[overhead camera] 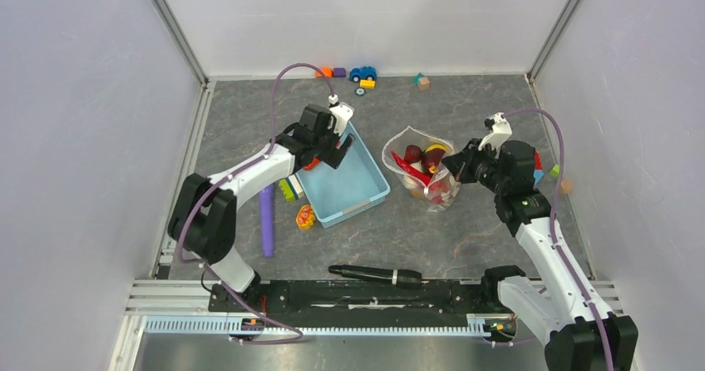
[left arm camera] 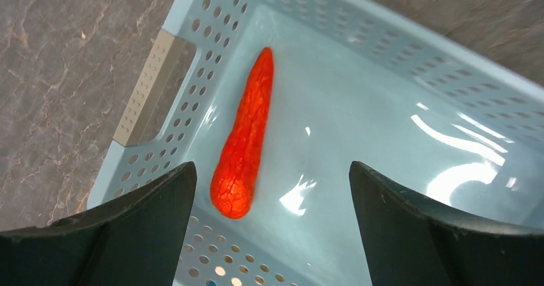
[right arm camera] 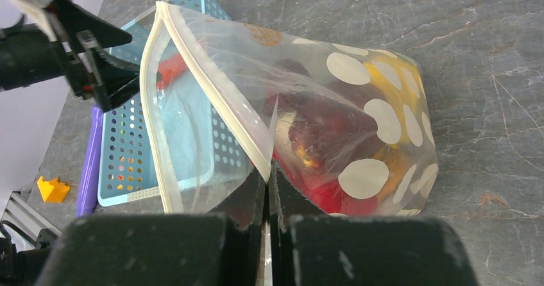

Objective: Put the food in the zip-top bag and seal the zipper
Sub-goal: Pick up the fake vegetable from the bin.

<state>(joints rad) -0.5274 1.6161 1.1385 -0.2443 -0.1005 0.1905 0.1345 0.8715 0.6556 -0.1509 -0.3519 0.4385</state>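
An orange carrot [left arm camera: 246, 138] lies on the floor of the light-blue basket [left arm camera: 385, 36], near its left wall. My left gripper [left arm camera: 271, 174] is open above it, the carrot's thick end just inside the left finger; in the top view it [overhead camera: 332, 149] hangs over the basket's far corner. The dotted clear bag [overhead camera: 426, 171] lies right of the basket, mouth open, with red, maroon and yellow food inside [right arm camera: 321, 132]. My right gripper [right arm camera: 268, 174] is shut on the bag's mouth edge at the pale zipper strip [right arm camera: 212, 81], holding it up.
A purple stick [overhead camera: 266, 220], a yellow-red toy [overhead camera: 305, 216] and a green-yellow block [overhead camera: 288, 190] lie left of the basket [overhead camera: 366, 198]. A black tool [overhead camera: 374, 274] lies near the arm bases. Coloured blocks [overhead camera: 362, 75] [overhead camera: 554, 171] sit by the back wall, more by the right arm.
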